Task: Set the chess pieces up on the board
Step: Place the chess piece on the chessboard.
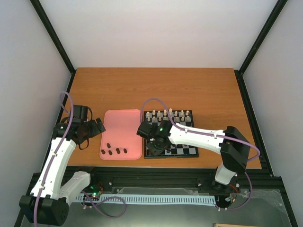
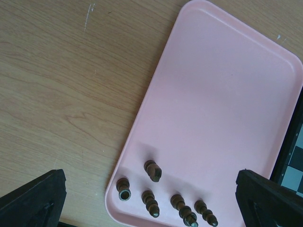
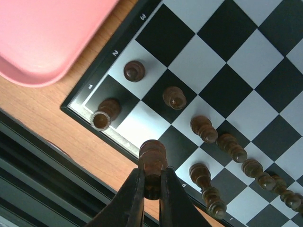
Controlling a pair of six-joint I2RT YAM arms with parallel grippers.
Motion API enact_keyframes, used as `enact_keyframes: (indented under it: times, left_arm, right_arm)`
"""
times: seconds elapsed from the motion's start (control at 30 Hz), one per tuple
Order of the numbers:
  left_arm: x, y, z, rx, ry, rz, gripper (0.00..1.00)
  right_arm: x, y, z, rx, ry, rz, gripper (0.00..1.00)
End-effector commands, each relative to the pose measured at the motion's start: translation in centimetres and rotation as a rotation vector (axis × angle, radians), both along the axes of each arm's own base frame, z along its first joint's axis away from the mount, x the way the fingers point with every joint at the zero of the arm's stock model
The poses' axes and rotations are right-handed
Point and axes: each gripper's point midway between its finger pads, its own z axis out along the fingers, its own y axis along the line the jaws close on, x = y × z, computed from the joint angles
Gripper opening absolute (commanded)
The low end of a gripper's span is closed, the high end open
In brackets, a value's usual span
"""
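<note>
My right gripper [image 3: 151,185] is shut on a dark brown chess piece [image 3: 152,161] and holds it over the near left part of the board [image 3: 75,100], by its front rim. Several dark brown pieces [image 3: 203,128] stand on the board's near rows, with a rook [image 3: 105,113] in the corner. Several more dark pieces [image 2: 153,170] lie on the pink tray [image 2: 227,94]. My left gripper [image 2: 149,203] is open and empty, its fingers [image 2: 33,198] wide apart at the tray's left side. In the top view the right gripper [image 1: 158,142] is over the board [image 1: 187,150] and the left gripper [image 1: 92,128] is beside the tray [image 1: 122,127].
Cream-white pieces [image 1: 165,114] line the board's far rows. The wooden table [image 1: 156,85] stretches behind the board and tray. A black frame rail [image 1: 156,172] runs along the table's near edge. White walls enclose the sides and back.
</note>
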Motion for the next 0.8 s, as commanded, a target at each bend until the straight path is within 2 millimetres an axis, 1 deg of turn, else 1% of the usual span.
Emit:
enact_keyframes:
  times: [0.0, 0.3, 0.47, 0.77]
  left_arm:
    - [0.7, 0.0, 0.3, -0.003, -0.019, -0.004, 1.00]
    - [0.6, 0.1, 0.2, -0.001, -0.011, 0.007, 1.00]
    - [0.5, 0.2, 0.2, 0.002, -0.008, 0.013, 1.00]
    - [0.4, 0.3, 0.3, 0.002, -0.010, 0.018, 1.00]
  right_arm:
    - [0.2, -0.1, -0.4, 0.030, 0.006, -0.031, 0.07]
    - [0.8, 0.1, -1.5, 0.033, 0.001, -0.026, 0.07]
    - [0.8, 0.2, -2.3, 0.025, 0.009, -0.025, 0.07]
    - [0.9, 0.6, -2.9, 0.029, 0.013, -0.021, 0.07]
